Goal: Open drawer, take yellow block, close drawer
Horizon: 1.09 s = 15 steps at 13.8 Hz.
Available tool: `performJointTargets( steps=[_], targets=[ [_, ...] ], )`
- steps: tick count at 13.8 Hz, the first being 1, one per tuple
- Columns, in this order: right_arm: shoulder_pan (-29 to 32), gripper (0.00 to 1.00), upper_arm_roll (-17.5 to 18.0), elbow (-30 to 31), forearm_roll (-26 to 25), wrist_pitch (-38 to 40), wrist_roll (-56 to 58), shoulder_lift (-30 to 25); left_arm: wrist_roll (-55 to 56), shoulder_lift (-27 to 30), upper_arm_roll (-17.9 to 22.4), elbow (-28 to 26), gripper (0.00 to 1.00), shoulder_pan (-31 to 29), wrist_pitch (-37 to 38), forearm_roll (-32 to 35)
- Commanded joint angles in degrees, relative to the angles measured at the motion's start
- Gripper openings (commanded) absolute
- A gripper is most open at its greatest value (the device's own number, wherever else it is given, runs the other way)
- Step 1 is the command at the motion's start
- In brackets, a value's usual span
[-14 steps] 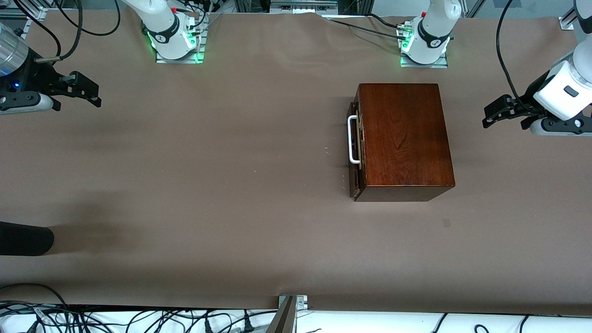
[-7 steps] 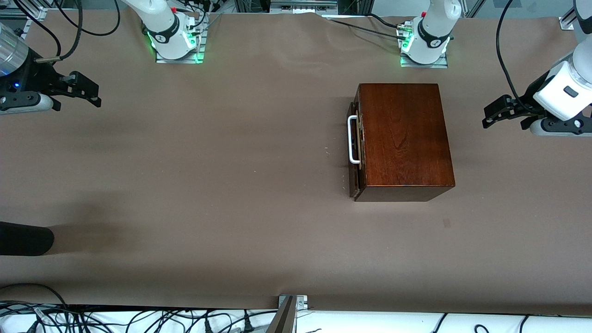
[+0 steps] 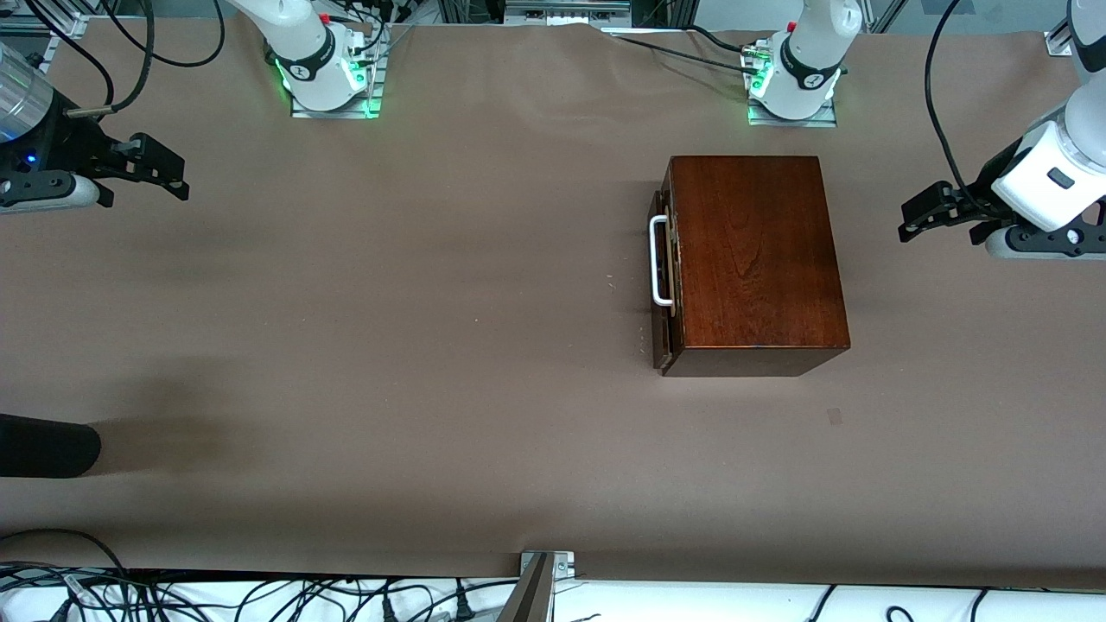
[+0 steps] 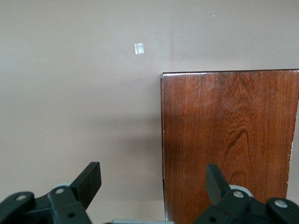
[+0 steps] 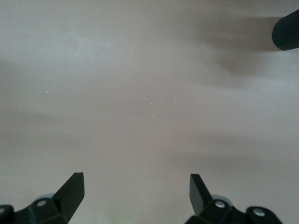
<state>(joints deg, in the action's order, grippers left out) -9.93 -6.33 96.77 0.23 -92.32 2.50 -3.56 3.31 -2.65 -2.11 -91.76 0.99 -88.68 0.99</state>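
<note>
We see the left gripper with its two black fingers spread wide, hanging over the brown counter and the edge of the dark reddish-brown wooden box. A small pale square mark sits on the counter near the box's corner.

Wooden box on table; drawer shut, handle facing right arm's end, bare tabletop in front of it. Left gripper spread wide, hanging beside box toward left arm's end. Right gripper spread wide, well apart from box.
</note>
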Motion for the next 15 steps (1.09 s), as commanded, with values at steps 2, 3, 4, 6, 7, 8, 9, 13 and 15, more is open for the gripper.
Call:
performJointTargets(
  steps=[2,3,4,6,7,8,9,13,15],
  targets=[
    [0.0,1.0,0.4,-1.3,-0.4,0.7,-0.1,0.3,0.2,-0.8,-0.2,1.9,1.0,0.1,2.8,-0.4],
    [0.0,1.0,0.4,-1.5,-0.6,0.7,-0.1,0.3,0.1,-0.8,-0.2,1.8,1.0,-0.1,2.8,-0.5],
    [0.2,1.0,0.3,-1.6,-0.6,1.0,0.0,0.3,0.3,-0.9,-0.2,1.8,1.0,-0.1,2.8,-0.6],
    [0.3,1.0,0.1,-1.6,-0.7,1.1,0.0,0.3,0.5,-1.7,-0.1,1.9,1.0,-0.1,2.8,-0.6],
    [0.3,1.0,0.1,-1.5,-0.7,1.1,0.0,0.3,0.3,-1.7,-0.1,1.9,1.0,-0.1,2.8,-0.6],
    [0.3,1.0,0.0,-1.6,-0.7,1.1,0.0,0.3,0.0,-1.7,-0.1,1.9,1.0,-0.2,2.8,-0.6],
    [0.3,1.0,0.1,-1.6,-0.7,1.1,0.0,0.3,-0.1,-1.7,-0.1,1.9,1.0,-0.2,2.8,-0.6],
    [0.3,1.0,0.1,-1.7,-0.8,0.8,0.0,0.3,-0.1,-1.7,-0.1,1.9,1.0,-0.1,2.8,-0.5],
    [0.3,1.0,0.1,-1.7,-0.8,1.0,0.0,0.3,-0.1,-1.7,-0.1,1.9,1.0,-0.1,2.8,-0.5]
  ],
)
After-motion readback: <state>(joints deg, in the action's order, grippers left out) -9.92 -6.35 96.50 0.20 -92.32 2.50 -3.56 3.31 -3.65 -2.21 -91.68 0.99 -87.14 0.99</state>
